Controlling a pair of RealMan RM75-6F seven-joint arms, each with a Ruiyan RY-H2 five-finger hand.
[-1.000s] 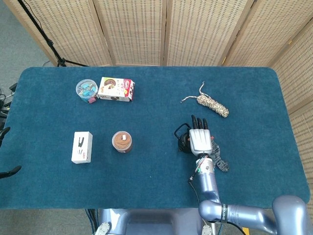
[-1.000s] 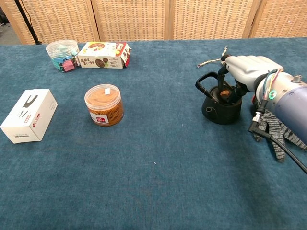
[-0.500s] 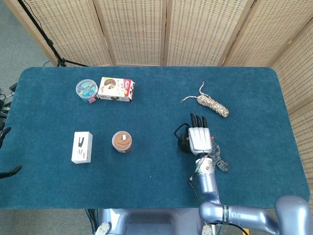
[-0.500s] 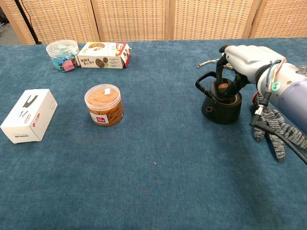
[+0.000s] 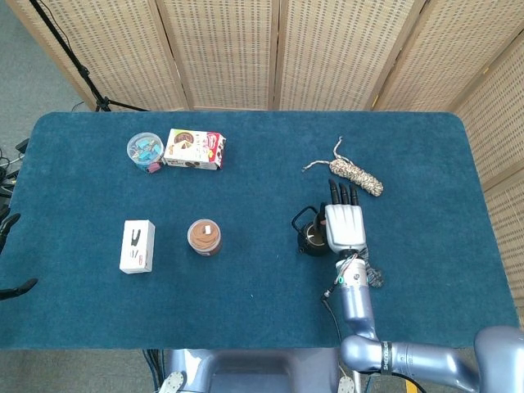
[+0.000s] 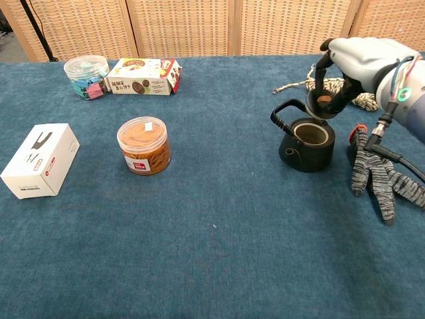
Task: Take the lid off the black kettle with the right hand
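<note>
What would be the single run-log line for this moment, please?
right hand: holds lid in fingers, lifted clear | black kettle: open, upright on table | left hand: partly in view | striped glove: beside kettle

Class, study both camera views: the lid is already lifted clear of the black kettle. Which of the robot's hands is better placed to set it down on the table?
The right hand. It already holds the lid, tilted just above the open black kettle, with bare table close around. The left hand appears only at the left edge of the head view.
</note>
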